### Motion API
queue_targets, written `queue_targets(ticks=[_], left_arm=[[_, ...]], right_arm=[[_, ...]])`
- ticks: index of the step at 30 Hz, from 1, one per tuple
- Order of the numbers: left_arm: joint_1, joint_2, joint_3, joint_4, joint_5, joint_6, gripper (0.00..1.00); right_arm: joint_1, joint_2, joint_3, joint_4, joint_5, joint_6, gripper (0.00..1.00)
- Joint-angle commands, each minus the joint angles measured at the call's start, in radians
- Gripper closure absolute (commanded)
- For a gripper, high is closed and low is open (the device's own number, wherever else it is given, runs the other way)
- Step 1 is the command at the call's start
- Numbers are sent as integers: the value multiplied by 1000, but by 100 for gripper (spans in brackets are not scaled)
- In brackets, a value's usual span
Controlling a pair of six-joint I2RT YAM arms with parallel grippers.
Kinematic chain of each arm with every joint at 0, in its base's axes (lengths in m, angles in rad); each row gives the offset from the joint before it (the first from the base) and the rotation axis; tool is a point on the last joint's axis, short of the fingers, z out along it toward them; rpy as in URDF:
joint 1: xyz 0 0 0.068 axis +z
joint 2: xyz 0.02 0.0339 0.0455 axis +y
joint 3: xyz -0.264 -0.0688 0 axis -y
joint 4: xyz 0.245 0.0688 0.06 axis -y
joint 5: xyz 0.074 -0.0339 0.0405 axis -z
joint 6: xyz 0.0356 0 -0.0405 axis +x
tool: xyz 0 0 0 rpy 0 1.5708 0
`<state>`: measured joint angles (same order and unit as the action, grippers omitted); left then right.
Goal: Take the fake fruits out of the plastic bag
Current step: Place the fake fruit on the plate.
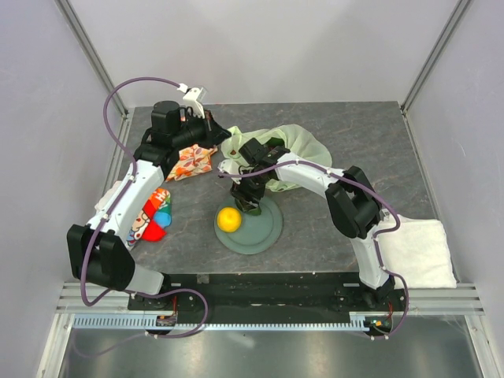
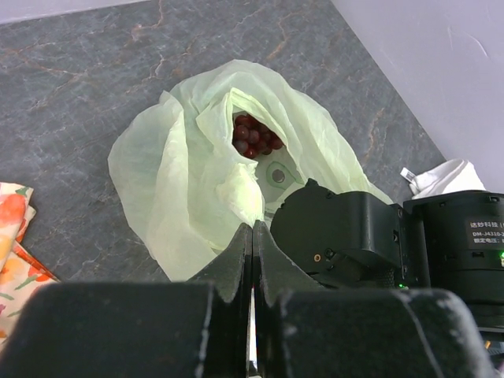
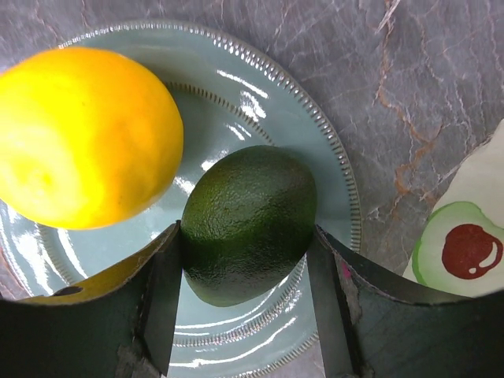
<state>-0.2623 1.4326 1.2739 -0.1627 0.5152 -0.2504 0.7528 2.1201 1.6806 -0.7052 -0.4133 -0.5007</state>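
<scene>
Remote inspection, both arms in view.

1. Right pincer [image 3: 246, 236]: clamped on the dark green oval fruit [image 3: 248, 213]. Both fingers bear on its flanks, one on each side. I hold it over the far part of the plate [image 3: 319, 134]. I cannot tell whether its underside rests on the glaze or hangs just clear.

2. Orange [image 3: 83, 134]: lying on the same plate, just beside the green fruit on its left in the wrist view. It is free of the fingers.

3. Left pincer [image 2: 252, 240]: fingers pressed together with no gap showing. A fold of the plastic bag [image 2: 185, 169] runs right up to the tips. I cannot tell whether any film is caught between them.

4. The bag sits crumpled on the desk [image 1: 378, 142] towards the back, behind the plate, with its mouth gaping. The dark red grape bunch [image 2: 253, 135] lies inside it, visible through the opening.

5. The small purple-brown fruit could not be located in any view.

6. Other items: a leaf-patterned cloth [image 1: 191, 161] lies under the left arm, beside the bag. Red-and-blue toy items [image 1: 153, 216] lie at the left of the plate, apart from it. A folded white towel [image 1: 417, 244] lies at the near right corner.
</scene>
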Motion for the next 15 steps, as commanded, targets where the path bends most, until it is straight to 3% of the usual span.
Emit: queue_targets(ticks=[1, 2, 11, 15], left_arm=[[-2, 8, 25, 37, 31, -12, 98], [-3, 9, 27, 38, 32, -12, 98], [-5, 26, 30, 48, 48, -21, 98], [-5, 38, 33, 60, 60, -35, 98]], right_arm=[[3, 3, 36, 49, -32, 37, 50], [3, 9, 37, 47, -24, 39, 43], [-20, -80, -5, 41, 11, 18, 13], [-26, -126, 2, 12, -13, 17, 8]])
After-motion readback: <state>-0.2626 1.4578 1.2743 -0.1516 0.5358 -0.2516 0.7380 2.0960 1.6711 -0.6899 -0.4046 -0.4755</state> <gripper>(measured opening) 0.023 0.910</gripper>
